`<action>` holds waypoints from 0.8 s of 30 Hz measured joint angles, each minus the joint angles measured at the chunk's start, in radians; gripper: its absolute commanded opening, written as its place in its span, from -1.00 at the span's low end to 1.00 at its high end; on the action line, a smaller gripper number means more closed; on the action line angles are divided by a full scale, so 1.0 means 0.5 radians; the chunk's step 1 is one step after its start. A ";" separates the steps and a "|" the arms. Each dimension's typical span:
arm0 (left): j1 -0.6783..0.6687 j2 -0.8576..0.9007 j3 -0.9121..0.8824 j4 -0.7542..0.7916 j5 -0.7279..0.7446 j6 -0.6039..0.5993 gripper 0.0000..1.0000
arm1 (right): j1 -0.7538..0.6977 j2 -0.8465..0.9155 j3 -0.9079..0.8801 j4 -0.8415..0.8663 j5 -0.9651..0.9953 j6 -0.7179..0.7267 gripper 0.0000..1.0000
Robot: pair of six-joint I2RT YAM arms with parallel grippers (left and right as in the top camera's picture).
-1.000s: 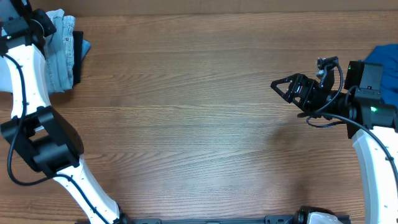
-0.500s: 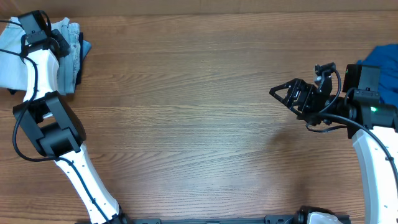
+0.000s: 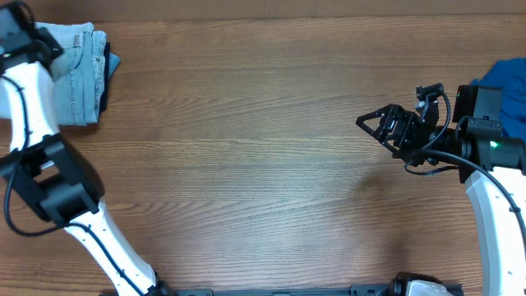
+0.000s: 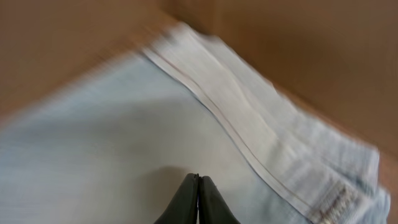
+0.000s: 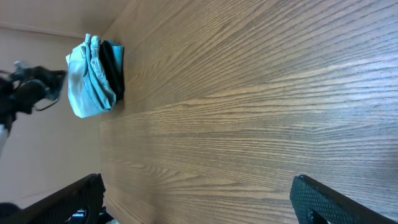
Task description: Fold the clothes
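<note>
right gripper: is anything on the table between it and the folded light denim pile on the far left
Nothing visible. Between the right gripper and the folded denim pile lies only bare wood table. The left arm covers the pile's left side, with the left gripper shut above the fabric.

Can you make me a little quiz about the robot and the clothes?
1. True or false: the right gripper is open.
2. Where are the folded jeans in the overhead view? A) top left B) bottom right C) the middle
3. Fill in: the cloth at the right edge is coloured ____.

Key: 1 true; 2 A; 3 blue.
</note>
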 measured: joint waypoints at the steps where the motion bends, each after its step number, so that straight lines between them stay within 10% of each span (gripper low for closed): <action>1: 0.028 -0.028 0.001 0.005 -0.001 0.000 -0.87 | 0.000 0.000 0.000 0.002 0.001 0.000 1.00; 24: 0.201 0.287 0.132 -0.057 0.070 0.039 -0.83 | 0.000 0.000 0.000 -0.046 0.001 -0.001 1.00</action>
